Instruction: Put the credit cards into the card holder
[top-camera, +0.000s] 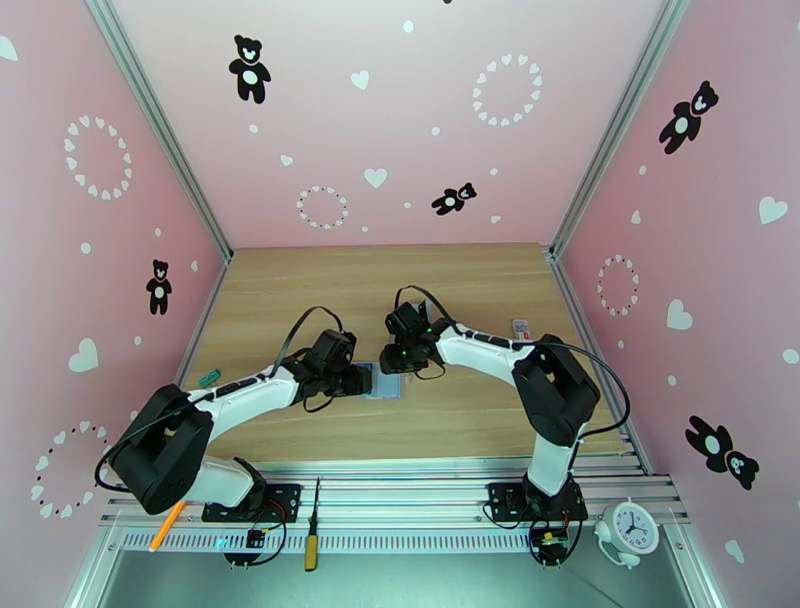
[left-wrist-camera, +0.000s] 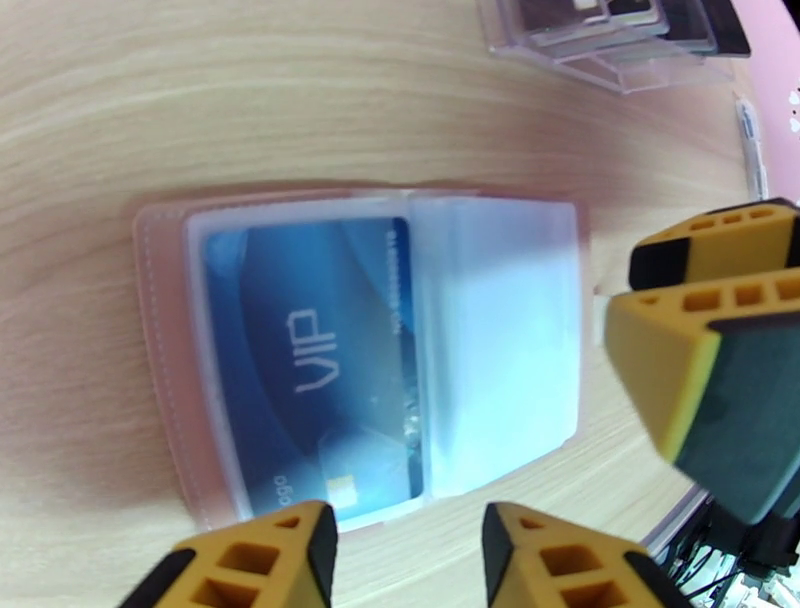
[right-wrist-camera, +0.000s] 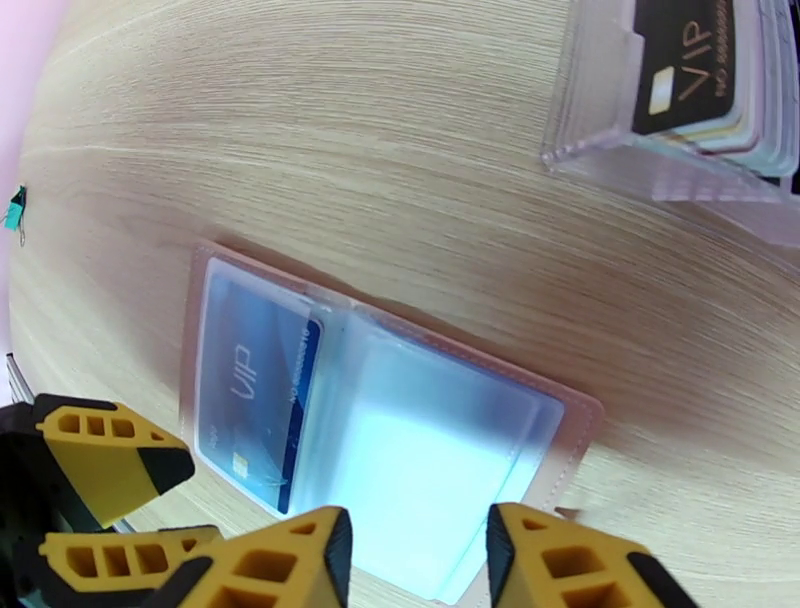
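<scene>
Pink bear-print walls over wood bench (top-camera: 300, 290): card holder (left-wrist-camera: 495, 340) lies open mid-frame, one blue card (left-wrist-camera: 300, 360) sleeved, left tool (left-wrist-camera: 408, 525) and right tool (right-wrist-camera: 415, 530) hovering part-open, empty; credit cards (right-wrist-camera: 690, 60) in upper-right clear rack (right-wrist-camera: 650, 170) probably light, stiff, slick, so pinch an exposed upright edge.

Left arm (top-camera: 250, 388) and right arm (top-camera: 480, 350): white link shells and black joint housings, each mounted on a black base plate (top-camera: 285, 497). Black cables loop off the links beyond the base plate. Left gripper (left-wrist-camera: 405, 545) and right gripper (right-wrist-camera: 415, 545): yellow moulded fingers (left-wrist-camera: 275, 560) with rectangular cut-outs and black inner pads. Green indicator lights (top-camera: 405, 352) glow at the right arm's end farthest from its base plate.
</scene>
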